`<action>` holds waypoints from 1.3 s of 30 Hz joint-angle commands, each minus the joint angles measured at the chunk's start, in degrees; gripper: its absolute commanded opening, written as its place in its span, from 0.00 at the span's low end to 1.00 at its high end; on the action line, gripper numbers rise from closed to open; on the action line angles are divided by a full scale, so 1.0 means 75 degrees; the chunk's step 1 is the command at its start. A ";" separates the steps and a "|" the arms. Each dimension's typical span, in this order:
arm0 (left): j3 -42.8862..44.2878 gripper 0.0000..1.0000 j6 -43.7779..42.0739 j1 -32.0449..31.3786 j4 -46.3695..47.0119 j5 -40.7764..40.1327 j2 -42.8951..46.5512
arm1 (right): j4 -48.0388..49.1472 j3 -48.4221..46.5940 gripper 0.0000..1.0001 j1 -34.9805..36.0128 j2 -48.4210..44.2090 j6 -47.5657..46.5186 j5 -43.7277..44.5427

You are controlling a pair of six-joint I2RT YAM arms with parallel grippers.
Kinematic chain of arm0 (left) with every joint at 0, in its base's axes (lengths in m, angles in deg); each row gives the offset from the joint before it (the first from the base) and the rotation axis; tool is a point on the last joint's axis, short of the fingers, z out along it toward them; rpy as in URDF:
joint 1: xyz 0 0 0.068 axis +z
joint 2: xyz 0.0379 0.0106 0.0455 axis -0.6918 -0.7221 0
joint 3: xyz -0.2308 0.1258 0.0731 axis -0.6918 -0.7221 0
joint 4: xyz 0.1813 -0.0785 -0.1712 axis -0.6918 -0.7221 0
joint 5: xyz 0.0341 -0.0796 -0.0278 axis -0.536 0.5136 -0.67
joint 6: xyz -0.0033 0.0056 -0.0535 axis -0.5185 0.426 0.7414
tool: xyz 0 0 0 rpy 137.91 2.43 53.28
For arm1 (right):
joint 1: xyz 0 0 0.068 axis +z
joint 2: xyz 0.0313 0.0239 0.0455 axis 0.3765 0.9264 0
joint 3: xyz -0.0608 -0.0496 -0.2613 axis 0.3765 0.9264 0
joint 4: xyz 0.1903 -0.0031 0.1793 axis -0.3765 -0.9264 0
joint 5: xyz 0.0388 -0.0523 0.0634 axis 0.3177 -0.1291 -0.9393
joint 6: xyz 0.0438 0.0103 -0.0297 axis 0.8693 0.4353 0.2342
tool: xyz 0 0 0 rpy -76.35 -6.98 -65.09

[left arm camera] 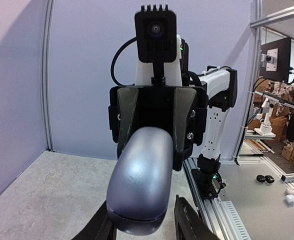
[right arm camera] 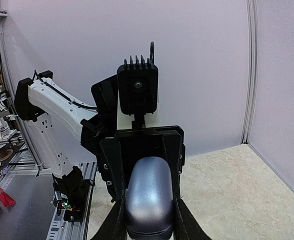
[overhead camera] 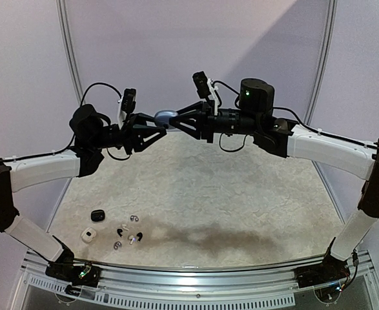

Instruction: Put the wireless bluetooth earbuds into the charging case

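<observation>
While both arms are raised over the table [overhead camera: 241, 194], the top view shows the left gripper [overhead camera: 158, 126] and the right gripper [overhead camera: 178, 119] meeting tip to tip at about 12 o'clock of the tabletop. Between them hangs the greyish-lavender charging case [overhead camera: 166, 117], well above the surface and gripped by the right gripper alone. The earbuds [overhead camera: 128, 232] lie loose on the table at about 7 o'clock, none in any case. Just at their 9 o'clock sit a black case [overhead camera: 97, 215] and a white case [overhead camera: 88, 234].

In the left wrist view, the greyish-lavender charging case [left arm camera: 141, 180] points toward the lens with its lid closed. The left gripper [left arm camera: 142, 226] is closing around its near end. The right gripper [left arm camera: 157, 132] clamps the far end between its pads [left arm camera: 183, 125].

In the right wrist view, the greyish-lavender charging case [right arm camera: 149, 197] stands between the fingers [right arm camera: 111, 225] of the right gripper [right arm camera: 148, 227], which press on both sides. At 12 o'clock the left gripper [right arm camera: 145, 162] is closing around the opposite end.
</observation>
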State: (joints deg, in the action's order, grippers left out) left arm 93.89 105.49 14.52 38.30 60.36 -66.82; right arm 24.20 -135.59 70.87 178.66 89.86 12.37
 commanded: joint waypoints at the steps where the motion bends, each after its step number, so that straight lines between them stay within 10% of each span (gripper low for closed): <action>1: -0.0107 0.36 -0.0131 -0.0155 0.0230 0.0009 0.0212 | -0.0230 0.0188 0.00 0.0021 -0.0153 -0.0046 0.0290; 12: -0.0175 0.01 -0.0126 -0.0154 0.0328 0.0012 0.0224 | -0.0268 0.0267 0.00 0.0017 -0.0062 -0.0060 0.0432; 21: -0.0247 0.00 -0.1159 -0.0119 0.0100 -0.0132 0.0275 | -0.0649 0.0165 0.47 0.0026 -0.0022 -0.0083 0.1094; 39: -0.0271 0.00 -0.5007 -0.0189 -0.2674 -0.0173 0.0622 | -0.1365 -0.0517 0.47 0.0018 0.0402 -0.0191 0.1739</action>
State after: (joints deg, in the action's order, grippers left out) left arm 92.29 75.46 14.63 24.37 54.24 -63.56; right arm 14.43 -136.86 71.57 179.60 88.15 20.23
